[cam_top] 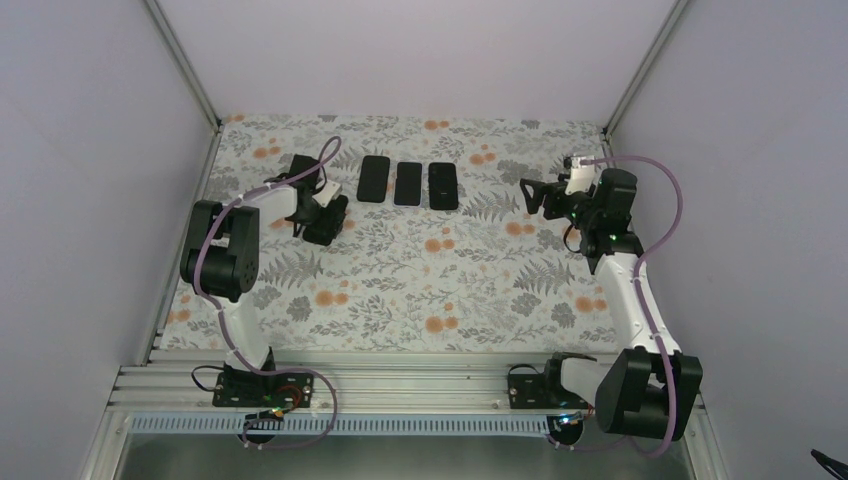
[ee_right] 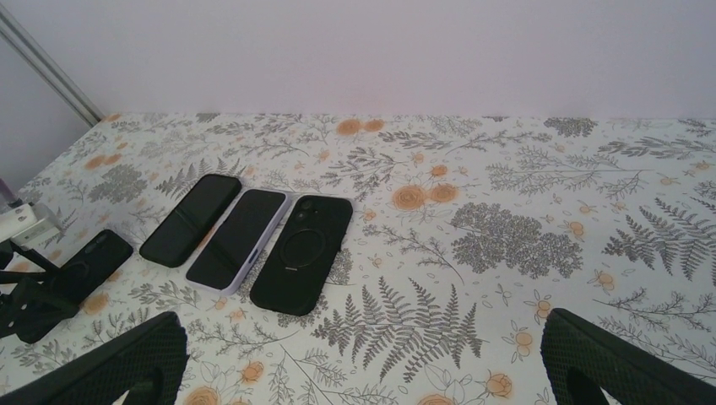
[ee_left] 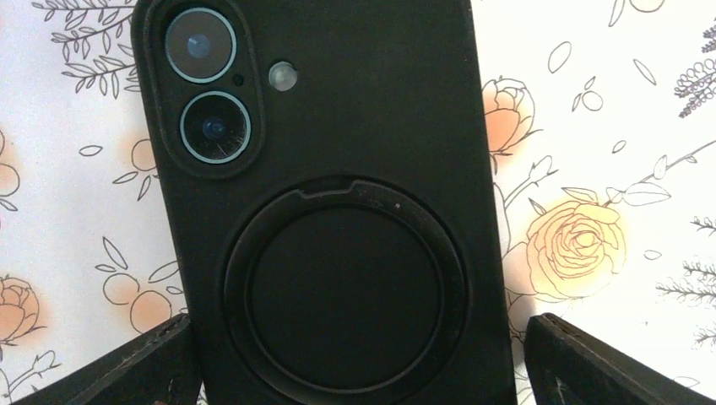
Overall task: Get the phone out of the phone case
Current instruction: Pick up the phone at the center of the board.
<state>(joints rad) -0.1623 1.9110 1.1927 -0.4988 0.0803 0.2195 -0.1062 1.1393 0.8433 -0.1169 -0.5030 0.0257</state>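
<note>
The floral table (cam_top: 420,290) carries three phones (cam_top: 408,184) in a row, one cased phone (ee_right: 93,257) apart.

Legible text, labels, brands, numbers, signs: none in any view.

Phone case (ee_left: 338,169), back face, centre of the left wrist view: no lettering can be read on it.

Three dark phone-shaped items in a row (ee_right: 245,236), centre-left of the right wrist view: too small to make out any marking.
</note>
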